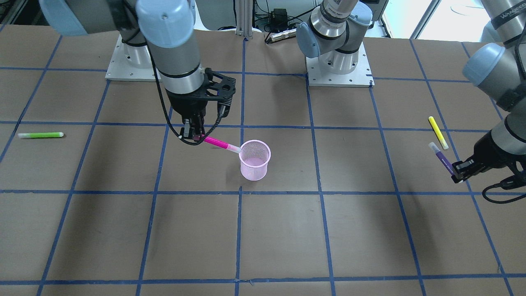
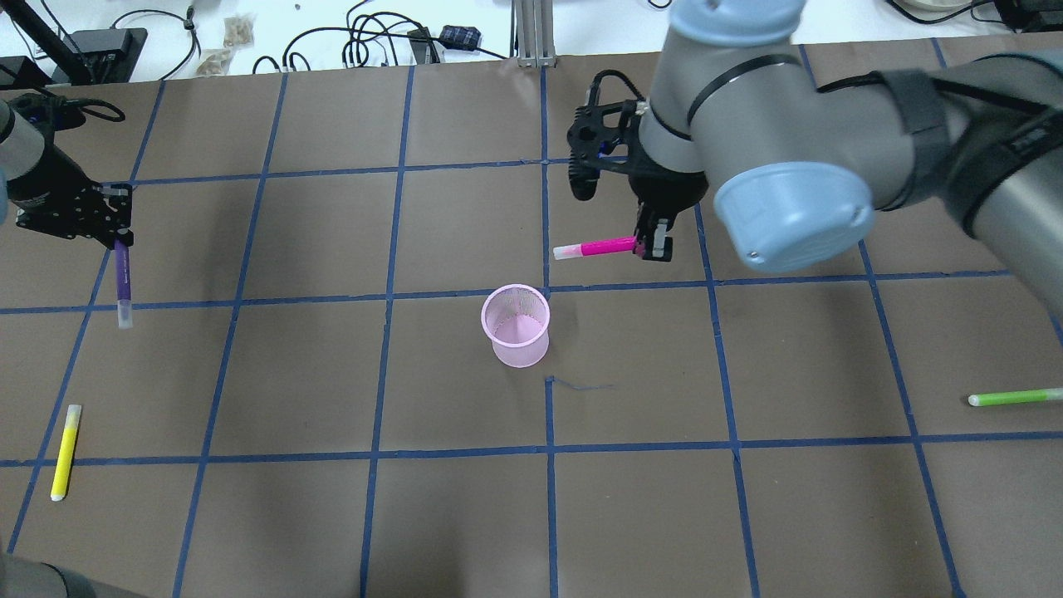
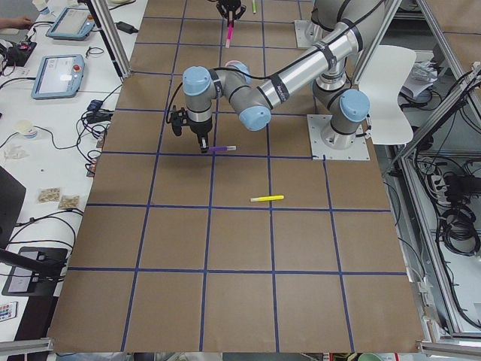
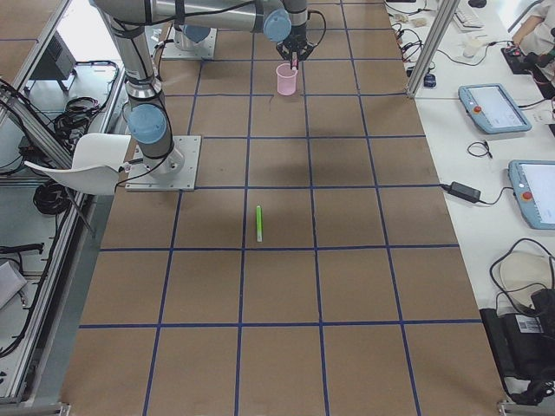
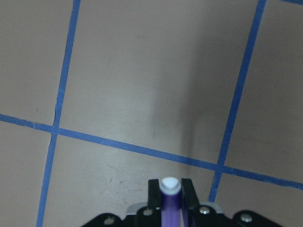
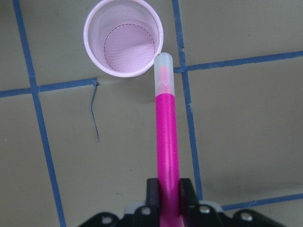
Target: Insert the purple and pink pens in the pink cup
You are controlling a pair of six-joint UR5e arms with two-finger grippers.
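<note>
The pink mesh cup (image 2: 516, 328) stands upright near the table's middle and also shows in the front view (image 1: 254, 161). My right gripper (image 2: 652, 241) is shut on the pink pen (image 2: 598, 247) and holds it level above the table, behind the cup. In the right wrist view the pen (image 6: 166, 127) ends with its clear cap beside the cup's rim (image 6: 90, 52). My left gripper (image 2: 116, 232) is shut on the purple pen (image 2: 123, 278) and holds it off the table at the far left. That pen also shows in the left wrist view (image 5: 170, 201).
A yellow pen (image 2: 66, 451) lies on the table near the left gripper, toward the robot. A green pen (image 2: 1015, 398) lies at the right edge. Blue tape lines grid the brown table (image 2: 332, 515). The arm bases (image 1: 337, 74) stand at the robot's side.
</note>
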